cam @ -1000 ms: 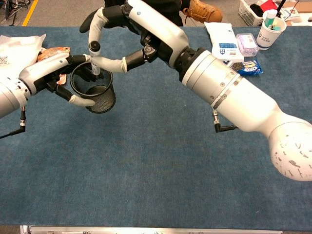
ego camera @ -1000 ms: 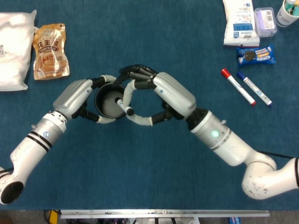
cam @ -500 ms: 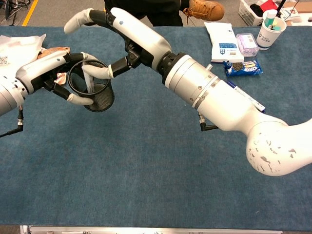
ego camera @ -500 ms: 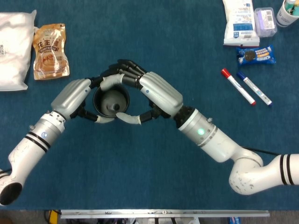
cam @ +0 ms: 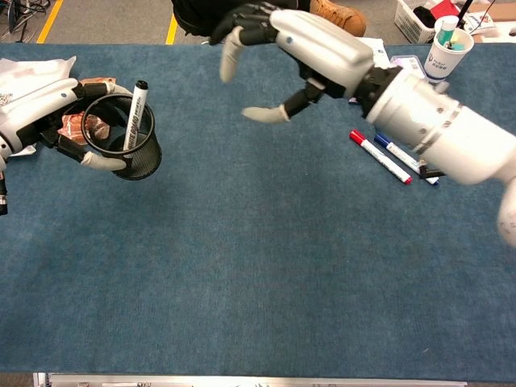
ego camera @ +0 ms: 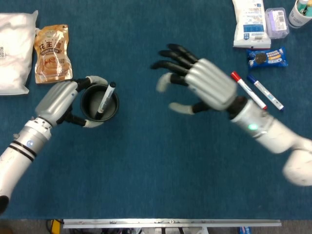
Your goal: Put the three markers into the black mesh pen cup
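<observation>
The black mesh pen cup (ego camera: 99, 103) (cam: 129, 147) is held up above the left of the blue table, and my left hand (ego camera: 63, 99) (cam: 50, 111) grips it around its side. A black-capped marker (ego camera: 105, 99) (cam: 135, 113) leans inside the cup with its cap sticking out over the rim. My right hand (ego camera: 202, 86) (cam: 302, 44) hovers open above the middle of the table, fingers spread, holding nothing. A red-capped marker (ego camera: 248, 90) (cam: 379, 156) and a blue-capped marker (ego camera: 264, 92) (cam: 397, 154) lie side by side on the table just right of that hand.
A snack pouch (ego camera: 52, 53) and a white bag (ego camera: 14, 51) lie at the far left. A white packet (ego camera: 249, 23), a clear box (ego camera: 276, 22), a cookie pack (ego camera: 266, 57) and a cup (ego camera: 300, 12) sit at the back right.
My right hand let go of the black-capped marker into the cup, opened, and swung right toward the other two markers. My left hand drew the cup a little leftward.
</observation>
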You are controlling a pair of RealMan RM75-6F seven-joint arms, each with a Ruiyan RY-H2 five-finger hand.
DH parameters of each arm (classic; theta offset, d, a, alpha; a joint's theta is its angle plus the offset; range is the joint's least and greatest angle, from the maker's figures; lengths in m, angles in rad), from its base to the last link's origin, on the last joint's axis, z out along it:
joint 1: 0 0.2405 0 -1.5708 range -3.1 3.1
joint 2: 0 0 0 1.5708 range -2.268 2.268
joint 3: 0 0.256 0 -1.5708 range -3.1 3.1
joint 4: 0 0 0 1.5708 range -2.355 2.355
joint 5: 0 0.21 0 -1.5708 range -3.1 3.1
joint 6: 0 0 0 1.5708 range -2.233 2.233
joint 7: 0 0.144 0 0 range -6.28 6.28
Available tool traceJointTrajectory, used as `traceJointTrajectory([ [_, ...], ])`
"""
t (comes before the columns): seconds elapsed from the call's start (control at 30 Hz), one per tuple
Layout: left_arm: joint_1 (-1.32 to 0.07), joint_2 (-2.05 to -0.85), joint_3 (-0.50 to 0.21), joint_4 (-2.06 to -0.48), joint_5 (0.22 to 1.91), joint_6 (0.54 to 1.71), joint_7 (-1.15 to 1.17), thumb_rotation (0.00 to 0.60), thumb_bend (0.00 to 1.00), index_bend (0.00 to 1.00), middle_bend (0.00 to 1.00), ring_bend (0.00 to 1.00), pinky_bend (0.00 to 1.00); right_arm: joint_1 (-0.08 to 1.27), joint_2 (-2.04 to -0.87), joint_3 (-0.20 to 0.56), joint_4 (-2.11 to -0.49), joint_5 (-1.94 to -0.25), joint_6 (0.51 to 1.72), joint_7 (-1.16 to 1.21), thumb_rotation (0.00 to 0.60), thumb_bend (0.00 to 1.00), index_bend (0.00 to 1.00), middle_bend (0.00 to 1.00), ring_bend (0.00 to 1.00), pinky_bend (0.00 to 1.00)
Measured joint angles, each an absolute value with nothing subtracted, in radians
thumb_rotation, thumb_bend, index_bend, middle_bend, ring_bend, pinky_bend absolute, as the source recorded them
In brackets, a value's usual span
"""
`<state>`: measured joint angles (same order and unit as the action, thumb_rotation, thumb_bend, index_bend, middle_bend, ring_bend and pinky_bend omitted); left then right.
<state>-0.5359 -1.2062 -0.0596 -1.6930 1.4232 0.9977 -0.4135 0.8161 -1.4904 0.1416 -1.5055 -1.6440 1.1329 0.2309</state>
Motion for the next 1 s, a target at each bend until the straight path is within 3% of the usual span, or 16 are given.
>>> traceJointTrajectory([
  [0.17,-0.518,-1.191,-0.050,-1.690,1.437,1.024,-0.397,0.600,0.14,0.24,0.40,0.35,0.27,0.788,-1.382,0.032,-1.400,-1.748,1.142,0.205,0.600,0.20,0.49,0.25,0.09,0.04],
  [0.37,-0.503,-1.181,-0.040,-1.688,1.450,1.045,-0.386,0.600,0.14,0.24,0.40,0.35,0.27,0.762,-1.345,-0.050,-1.266,-1.811,1.150,0.199,0.600,0.07,0.49,0.25,0.09,0.04],
  [0.57,-0.493,-1.183,-0.036,-1.674,1.451,1.052,-0.393,0.600,0.14,0.24,0.40,0.35,0.27,0.734,-1.352,-0.100,-1.129,-1.850,1.172,0.186,0.600,0.01,0.49,0.25,0.09,0.04],
  [1.0,-0.483,-1.190,-0.030,-1.640,1.460,1.054,-0.436,0.600,0.14,0.24,0.40,0.35,0.27,0.680,-1.460,-0.175,-0.814,-1.922,1.253,0.158,0.600,0.00,0.49,0.23,0.09,0.04],
])
